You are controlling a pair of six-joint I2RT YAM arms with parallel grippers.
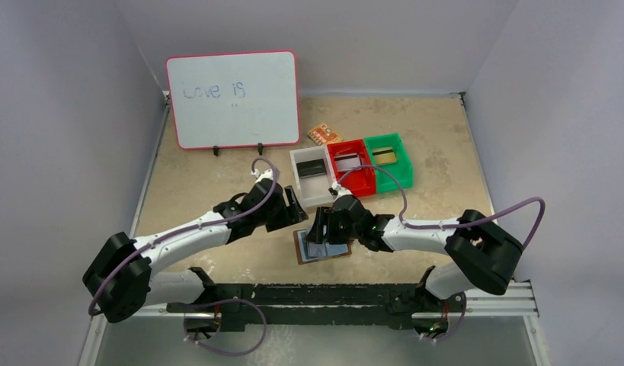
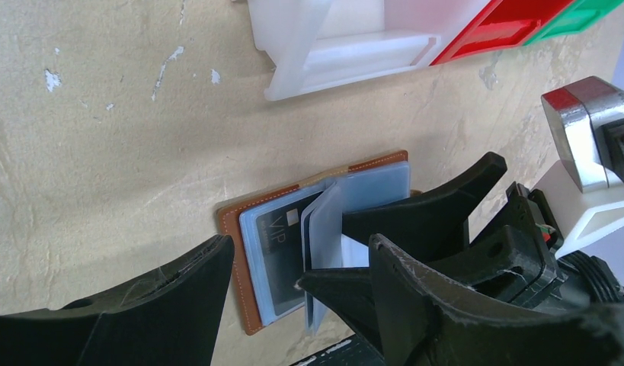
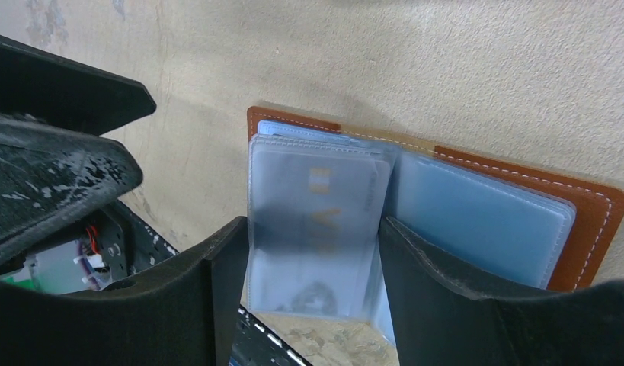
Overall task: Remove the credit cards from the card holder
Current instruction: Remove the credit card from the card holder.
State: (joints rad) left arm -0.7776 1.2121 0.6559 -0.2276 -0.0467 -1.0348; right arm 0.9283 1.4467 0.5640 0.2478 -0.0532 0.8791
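Note:
The brown card holder [image 1: 302, 252] lies open on the table between both arms. Its pale clear pockets [image 2: 369, 183] face up. A dark credit card [image 2: 276, 255] marked VIP sits in the left pocket. My right gripper [image 1: 321, 229] is low over the holder, open, with one clear pocket leaf [image 3: 316, 229] standing up between its fingers [image 3: 446, 297]; the dark card shows blurred through it. My left gripper [image 2: 301, 244] hovers open just left of the holder [image 2: 232, 229], holding nothing. Three more credit cards lie in the bins: dark [image 1: 312, 168], silvery [image 1: 347, 160], gold-olive [image 1: 383, 155].
White [image 1: 297, 179], red [image 1: 363, 181] and green [image 1: 404, 171] bins stand in a row just behind the holder. An orange patterned packet [image 1: 323, 135] lies behind them. A pink-framed whiteboard [image 1: 232, 99] stands at the back left. Grey walls close three sides.

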